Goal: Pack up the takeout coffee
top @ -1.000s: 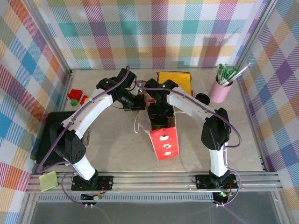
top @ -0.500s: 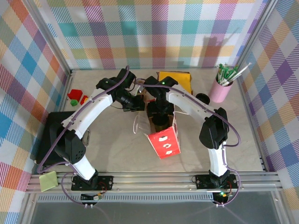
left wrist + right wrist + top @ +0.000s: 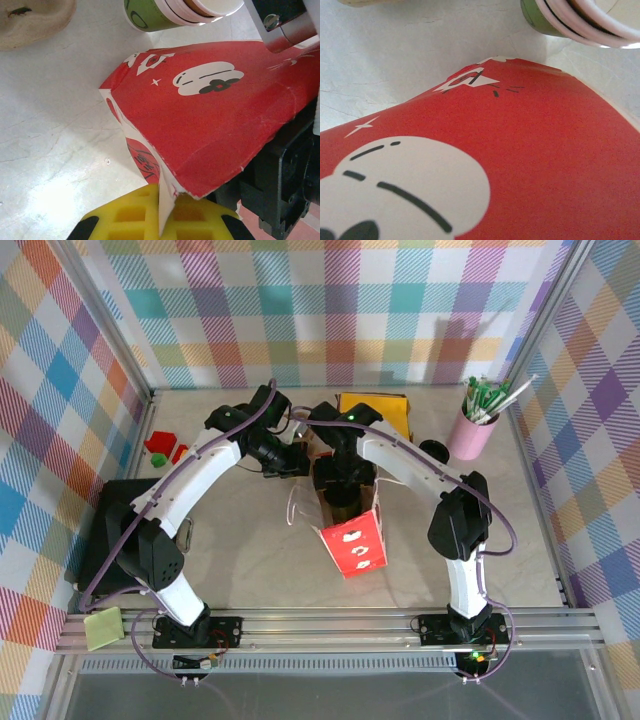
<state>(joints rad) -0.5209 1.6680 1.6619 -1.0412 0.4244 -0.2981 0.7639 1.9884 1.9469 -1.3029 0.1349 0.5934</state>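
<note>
A red paper bag printed with white cartoon faces stands mid-table, its mouth facing up. My left gripper is shut on the bag's rim, yellow fingers pinching the paper edge; from above it sits at the bag's left rim. My right gripper hangs over the bag's mouth, its fingers hidden by the wrist and by the bag's red side. The takeout coffee is hidden. A nested stack of green-banded cups is just behind the bag.
A yellow box sits behind the bag. A black round lid and a pink pot of green pens are back right. On the left are a black tray and red and green blocks.
The bag's red front has shifted slightly right and back and looks narrower. The right wrist has risen a little over the bag's mouth. The left gripper keeps its pinch.
</note>
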